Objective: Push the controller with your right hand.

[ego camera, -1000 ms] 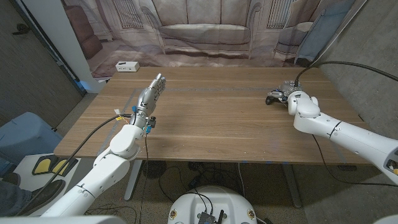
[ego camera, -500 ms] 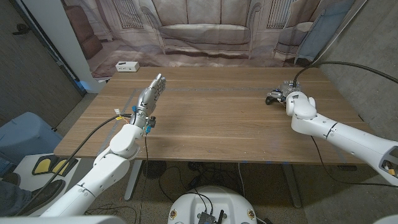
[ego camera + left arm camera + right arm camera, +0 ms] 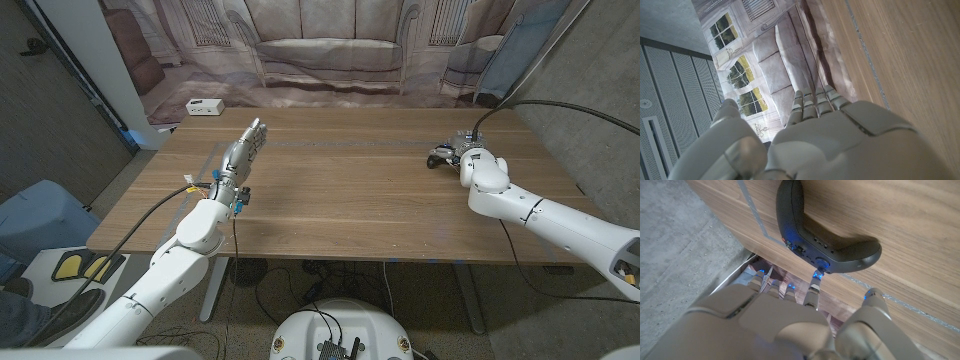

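Over the last second the right robot hand (image 3: pixel 470 160) has crept slightly further along the counter (image 3: pixel 340 190) toward the controller (image 3: pixel 441 155), which lies on the far right part of the counter, near the back edge. The controller itself sits in the same spot as before, so the push seems not to have begun in earnest. In the right wrist view the dark controller (image 3: pixel 820 230) lies on the wood just beyond the robot hand's fingertips (image 3: pixel 812 292), one of which looks to be at or almost at its rim; whether there is real contact I cannot tell. The fingers reach forward, slightly apart, holding nothing. The left robot hand (image 3: pixel 243 150) has not moved: it is raised over the left part of the counter with its fingers straight and close together, gripping nothing. A small white box (image 3: pixel 204 106) lies on the counter's far left corner. Judging by this, the task is at its approach stage, with the shove yet to come.
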### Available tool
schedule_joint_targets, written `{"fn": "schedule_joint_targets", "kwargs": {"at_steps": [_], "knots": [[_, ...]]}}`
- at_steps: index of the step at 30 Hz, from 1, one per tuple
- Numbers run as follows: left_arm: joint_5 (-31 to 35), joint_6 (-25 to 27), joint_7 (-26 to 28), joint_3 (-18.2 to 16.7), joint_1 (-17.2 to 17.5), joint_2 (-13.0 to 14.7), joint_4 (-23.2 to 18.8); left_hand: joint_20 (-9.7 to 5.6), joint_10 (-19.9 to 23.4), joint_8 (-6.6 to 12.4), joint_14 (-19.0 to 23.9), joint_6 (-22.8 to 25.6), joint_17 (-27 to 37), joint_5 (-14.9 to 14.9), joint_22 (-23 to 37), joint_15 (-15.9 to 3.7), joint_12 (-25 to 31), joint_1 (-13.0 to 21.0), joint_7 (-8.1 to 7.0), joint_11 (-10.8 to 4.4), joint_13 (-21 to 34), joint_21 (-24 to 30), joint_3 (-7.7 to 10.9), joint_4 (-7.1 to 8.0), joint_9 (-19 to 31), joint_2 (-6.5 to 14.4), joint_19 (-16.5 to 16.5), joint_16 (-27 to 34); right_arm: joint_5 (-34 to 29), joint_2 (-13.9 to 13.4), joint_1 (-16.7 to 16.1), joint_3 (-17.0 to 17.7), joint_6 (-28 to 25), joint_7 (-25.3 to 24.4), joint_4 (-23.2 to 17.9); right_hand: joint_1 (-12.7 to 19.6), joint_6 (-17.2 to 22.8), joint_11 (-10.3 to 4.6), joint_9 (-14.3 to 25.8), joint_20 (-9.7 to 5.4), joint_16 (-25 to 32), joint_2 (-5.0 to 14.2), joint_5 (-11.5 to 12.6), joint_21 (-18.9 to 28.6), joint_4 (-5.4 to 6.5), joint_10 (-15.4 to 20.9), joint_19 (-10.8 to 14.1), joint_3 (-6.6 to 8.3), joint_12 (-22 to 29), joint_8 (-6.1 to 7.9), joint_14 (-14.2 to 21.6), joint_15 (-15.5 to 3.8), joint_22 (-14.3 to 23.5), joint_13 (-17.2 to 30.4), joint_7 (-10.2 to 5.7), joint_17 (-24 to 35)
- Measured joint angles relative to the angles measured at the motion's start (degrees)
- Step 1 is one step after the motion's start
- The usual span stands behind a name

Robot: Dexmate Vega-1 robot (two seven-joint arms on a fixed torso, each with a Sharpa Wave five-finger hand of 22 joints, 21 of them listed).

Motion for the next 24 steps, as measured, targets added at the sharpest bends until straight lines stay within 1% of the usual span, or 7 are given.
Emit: {"fn": "schedule_joint_targets", "kwargs": {"at_steps": [2, 7, 10, 14, 16, 21, 24], "knots": [[0.0, 0.0, -0.02, 0.03, -0.05, 0.0, 0.0, 0.0, 0.0, 0.0, 0.0, 0.25, 0.0, 0.0, 0.0, 0.0, 0.0, 0.0, -0.17, 0.0, 0.0, 0.0, 0.0, 0.0, 0.0, 0.0, 0.0, 0.0, 0.09, -0.07, -0.13, 0.2, 0.09, -0.14, -0.14, 0.0, -0.55, -0.31, 0.03, 0.0, 0.0, 0.0, 0.0, 0.0, 0.0, 0.3, 0.0, 0.0, 0.0, -0.07, 0.0, 0.0, 0.0, 0.0, 0.09, 0.0], [0.0, 0.0, -0.05, 0.11, -0.2, 0.02, 0.01, 0.0, 0.0, 0.0, 0.0, 0.53, 0.0, 0.0, 0.0, 0.0, 0.0, 0.0, 0.11, 0.0, 0.0, 0.0, 0.0, 0.0, 0.0, 0.0, 0.0, 0.0, 0.34, -0.19, -0.41, 0.65, 0.25, -0.69, -0.51, 0.0, -3.5, -0.1, -0.04, -0.03, 0.0, 0.0, 0.0, 0.0, 0.0, 0.51, 0.59, 0.0, 0.0, -1.11, 0.0, 0.0, 0.0, 0.0, -0.19, -0.29], [0.0, 0.0, -0.05, 0.14, -0.24, 0.04, 0.01, 0.0, 0.0, 0.0, 0.0, 0.53, 0.0, 0.0, 0.0, 0.0, 0.0, -0.01, 0.11, 0.0, 0.0, 0.0, 0.0, 0.0, 0.0, 0.01, 0.0, 0.0, 0.41, -0.23, -0.47, 0.78, 0.25, -1.05, -0.58, 0.0, -5.53, -0.11, -0.05, -0.2, 0.0, 0.0, 0.0, 0.0, 0.0, 0.51, 1.02, 0.0, 0.0, -1.53, 0.0, 0.0, 0.0, 0.0, 0.0, -0.29], [0.01, 0.0, -0.09, 0.2, -0.31, 0.1, 0.01, 0.0, 0.0, 0.0, 0.0, 0.53, 0.0, 0.0, 0.0, 0.0, 0.0, -0.31, 0.11, 0.0, 0.0, 0.0, 0.0, 0.0, 0.0, 0.31, 0.0, 0.0, 0.57, -0.36, -0.73, 1.1, 0.26, -1.55, -0.81, 0.0, -8.02, 0.21, -0.17, -0.08, 0.0, 0.0, 0.0, 0.0, -0.24, 0.82, 1.55, 0.24, 0.0, -1.55, 0.0, 0.0, 0.01, 0.0, 0.0, -0.29], [0.02, 0.03, -0.12, 0.22, -0.35, 0.11, 0.01, 0.0, 0.0, 0.0, 0.0, 0.53, 0.0, 0.0, 0.0, 0.0, 0.0, -0.31, 0.11, 0.0, 0.0, 0.0, 0.0, 0.0, 0.0, 0.31, 0.0, 0.0, 0.61, -0.45, -0.89, 1.32, 0.26, -1.78, -0.97, 0.0, -10.3, 0.21, -0.32, 0.0, 0.0, 0.0, 0.0, 0.0, -0.24, 0.82, 1.88, 0.25, 0.0, -1.97, 0.0, 0.0, 0.01, 0.0, 0.2, -0.29], [0.04, 0.1, -0.14, 0.24, -0.4, 0.12, 0.01, 0.0, 0.0, 0.0, 0.0, 0.52, 0.0, 0.0, 0.0, 0.0, 0.0, -0.31, 0.11, 0.0, 0.0, 0.0, 0.03, -0.03, 0.0, 0.31, 0.0, 0.0, 0.7, -0.51, -1.04, 1.52, 0.26, -2.19, -1.16, 0.01, -14.44, 0.21, -0.32, -0.06, 0.0, 0.0, 0.0, 0.0, -0.24, 0.82, 2.54, 0.24, 0.0, -1.99, 0.0, 0.0, 0.01, 0.0, 1.11, -0.29], [0.05, 0.13, -0.15, 0.25, -0.41, 0.12, 0.04, 0.0, 0.0, 0.0, 0.0, 0.52, 0.0, 0.0, 0.0, 0.0, 0.0, -0.31, 0.11, 0.0, 0.0, 0.0, 0.2, -0.19, 0.0, 0.31, 0.0, 0.0, 0.73, -0.52, -1.1, 1.57, 0.24, -2.34, -1.25, 0.01, -16.35, 0.42, -0.32, 0.01, 0.0, 0.0, 0.0, 0.0, -0.24, 1.03, 2.87, 0.24, -0.34, -1.99, 0.0, 0.0, 0.01, 0.0, 1.24, -0.29]]}}
